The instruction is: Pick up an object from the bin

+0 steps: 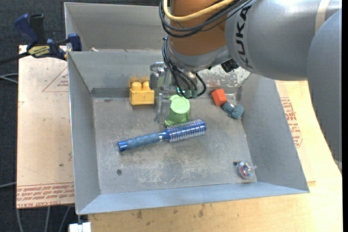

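My gripper [163, 101] sits low beside the green cup [178, 108] mid-bin, whether spread or pinching I cannot tell, and an off-centre closure could tip the cup onto the blue brush [163, 137] nearby.

Partly hidden
Dark cables [187, 86] cover the top of the green cup-like thing [178, 111] beside the gripper [165, 108]; far from it, a tiny trinket [246, 170] is too small to name.

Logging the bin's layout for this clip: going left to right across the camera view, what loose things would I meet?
In order: yellow block, green cup, orange piece, grey-blue piece, small round trinket. The blue hairbrush spans several, so it is left out.
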Robot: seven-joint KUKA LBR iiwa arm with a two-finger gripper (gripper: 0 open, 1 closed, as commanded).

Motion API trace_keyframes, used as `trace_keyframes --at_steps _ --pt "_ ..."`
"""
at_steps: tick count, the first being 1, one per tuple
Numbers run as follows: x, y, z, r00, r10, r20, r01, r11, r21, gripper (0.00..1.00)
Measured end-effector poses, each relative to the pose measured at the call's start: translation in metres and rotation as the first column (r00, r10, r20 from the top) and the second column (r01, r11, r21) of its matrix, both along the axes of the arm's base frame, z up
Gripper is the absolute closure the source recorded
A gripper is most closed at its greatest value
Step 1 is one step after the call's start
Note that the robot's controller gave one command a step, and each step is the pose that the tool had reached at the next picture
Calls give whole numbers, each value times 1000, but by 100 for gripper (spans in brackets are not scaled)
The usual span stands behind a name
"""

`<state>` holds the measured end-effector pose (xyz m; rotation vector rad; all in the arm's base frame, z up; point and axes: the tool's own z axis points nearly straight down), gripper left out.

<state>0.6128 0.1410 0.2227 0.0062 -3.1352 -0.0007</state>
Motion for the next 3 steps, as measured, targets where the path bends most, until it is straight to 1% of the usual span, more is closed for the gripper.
trace_keyframes --at_steps 1,2,3 --pt "-85 -16 -156 973 232 1 -232 973 1 0" --pt "-82 -16 -153 973 230 7 -230 973 1 100" --pt "-68 -25 37 977 213 17 -213 977 0 100"
